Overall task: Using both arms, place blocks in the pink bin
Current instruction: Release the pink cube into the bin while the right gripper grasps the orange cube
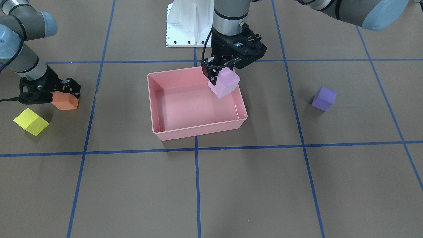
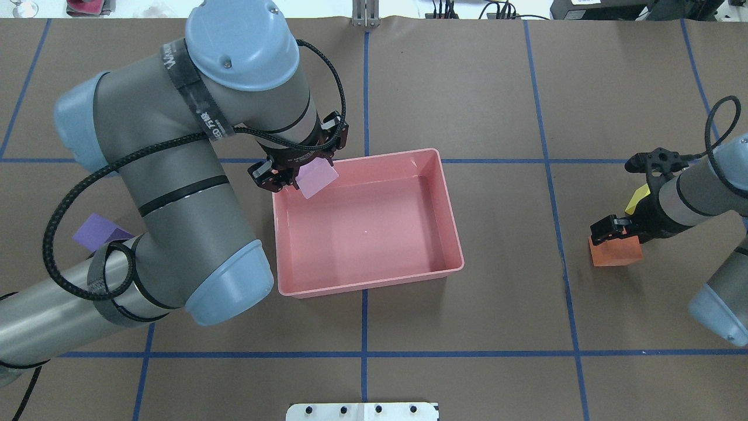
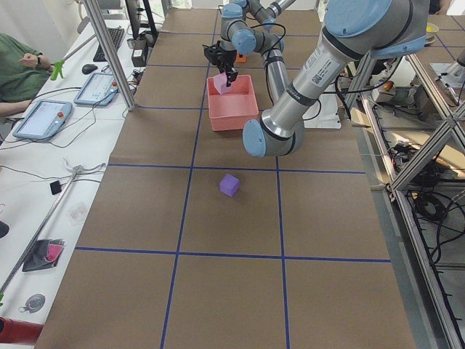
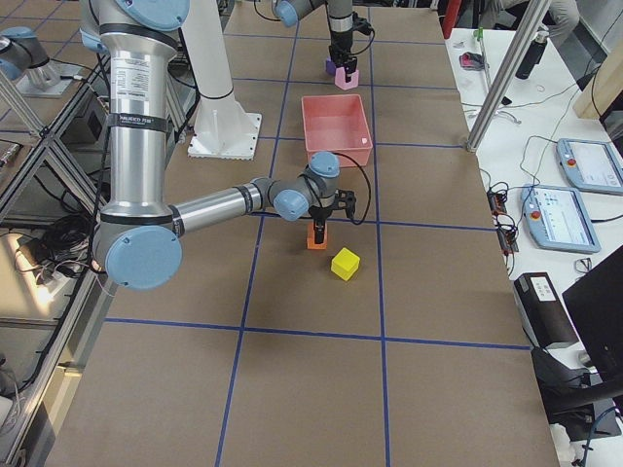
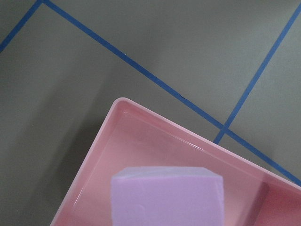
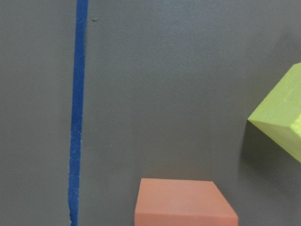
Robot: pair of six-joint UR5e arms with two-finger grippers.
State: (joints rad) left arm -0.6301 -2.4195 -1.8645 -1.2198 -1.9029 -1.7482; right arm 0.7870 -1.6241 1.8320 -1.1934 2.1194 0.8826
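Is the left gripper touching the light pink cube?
Touching. The front-facing view shows the left gripper clamped on the light pink cube, which hangs above the pink bin.

My white base mount (image 1: 188,23) is a boxy painted block with a row of small dark screws along its flat plate. My left arm (image 2: 175,193), on the mount's left, is thick grey tube with thin black seams and rounded light-blue joint caps (image 2: 242,38), one showing two tiny screws. A black strap (image 2: 201,111) with white lettering wraps it, and a black braided cable (image 2: 76,193) loops along it. A silver ring (image 1: 229,24) sits above my left gripper (image 1: 220,73), black and open-framed with a small blue light. My right arm (image 2: 701,193), on the mount's other side, is the same grey and blue, with its own black cable and black right gripper (image 1: 61,94).
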